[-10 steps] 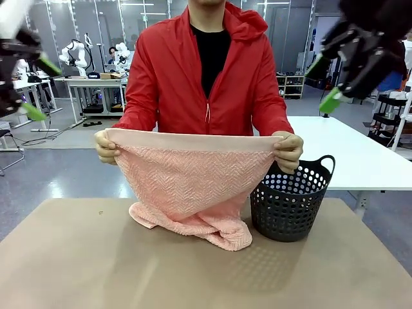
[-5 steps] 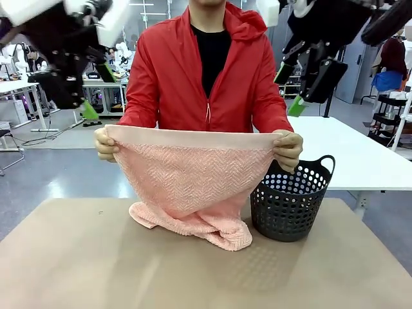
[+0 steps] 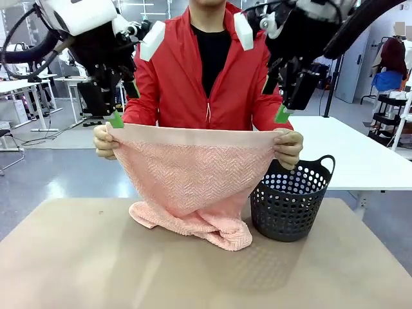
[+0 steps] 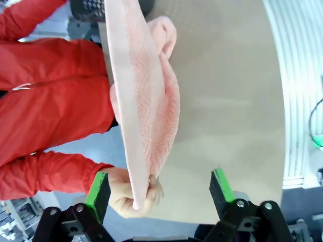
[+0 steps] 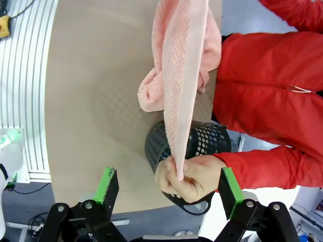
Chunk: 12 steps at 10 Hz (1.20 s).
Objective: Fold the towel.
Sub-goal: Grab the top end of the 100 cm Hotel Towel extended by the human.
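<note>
A person in a red jacket holds the salmon-pink towel [image 3: 193, 174] stretched by its top corners, its lower end bunched on the table. My left gripper [image 3: 119, 109] hangs open just above the person's hand [image 3: 104, 143] at the towel's left corner. In the left wrist view the left gripper [image 4: 158, 176] straddles that hand [image 4: 126, 194] and the towel [image 4: 141, 101] edge. My right gripper [image 3: 278, 106] is open above the other hand [image 3: 288, 149]. The right wrist view shows the right gripper [image 5: 167, 174] either side of the hand [image 5: 189, 179] pinching the towel [image 5: 181, 75].
A black perforated basket [image 3: 293, 206] stands on the tan table [image 3: 77, 257] at the right, close to the towel's bunched end and right under the person's hand; the right wrist view also has the basket [image 5: 202, 143]. A white table sits behind at the right.
Both arms have swung down and inward from the picture's upper corners to just above the person's hands at the towel's top corners. The person and towel have stayed still.
</note>
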### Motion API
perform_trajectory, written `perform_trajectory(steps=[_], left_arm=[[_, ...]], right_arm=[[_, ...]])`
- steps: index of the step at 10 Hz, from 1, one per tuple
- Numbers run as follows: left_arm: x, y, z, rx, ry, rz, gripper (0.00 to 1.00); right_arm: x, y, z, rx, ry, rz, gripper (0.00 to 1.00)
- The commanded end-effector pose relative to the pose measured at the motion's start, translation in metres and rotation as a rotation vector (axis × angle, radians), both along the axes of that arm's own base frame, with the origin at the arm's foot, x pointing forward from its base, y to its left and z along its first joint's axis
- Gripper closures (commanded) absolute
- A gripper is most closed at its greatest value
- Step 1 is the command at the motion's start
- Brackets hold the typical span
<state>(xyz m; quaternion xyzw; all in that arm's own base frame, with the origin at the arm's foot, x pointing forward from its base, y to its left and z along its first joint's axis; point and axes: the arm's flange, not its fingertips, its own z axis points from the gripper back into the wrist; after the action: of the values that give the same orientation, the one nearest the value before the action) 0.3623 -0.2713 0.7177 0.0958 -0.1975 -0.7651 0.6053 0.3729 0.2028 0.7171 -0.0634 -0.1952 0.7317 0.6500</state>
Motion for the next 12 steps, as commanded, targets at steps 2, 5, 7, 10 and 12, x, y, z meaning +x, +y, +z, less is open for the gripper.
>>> perform_trajectory(steps=[2, 5, 7, 10, 12], left_arm=[[0.029, 0.001, -0.014, 0.014, 0.067, 0.017, 0.00], [0.054, 0.003, -0.036, 0.012, 0.085, 0.031, 0.00], [0.073, 0.007, -0.050, -0.019, 0.115, 0.030, 0.00], [0.088, 0.009, -0.068, -0.026, 0.151, 0.043, 0.60], [0.086, 0.009, -0.067, -0.021, 0.151, 0.043, 1.00]], right_arm=[[0.024, 0.016, -0.016, -0.048, 0.026, -0.055, 0.00], [0.047, 0.025, -0.043, -0.058, 0.047, -0.089, 0.00], [0.062, 0.028, -0.062, -0.052, 0.088, -0.096, 0.00], [0.068, 0.032, -0.089, -0.074, 0.121, -0.120, 0.56], [0.067, 0.033, -0.090, -0.073, 0.124, -0.119, 1.00]])
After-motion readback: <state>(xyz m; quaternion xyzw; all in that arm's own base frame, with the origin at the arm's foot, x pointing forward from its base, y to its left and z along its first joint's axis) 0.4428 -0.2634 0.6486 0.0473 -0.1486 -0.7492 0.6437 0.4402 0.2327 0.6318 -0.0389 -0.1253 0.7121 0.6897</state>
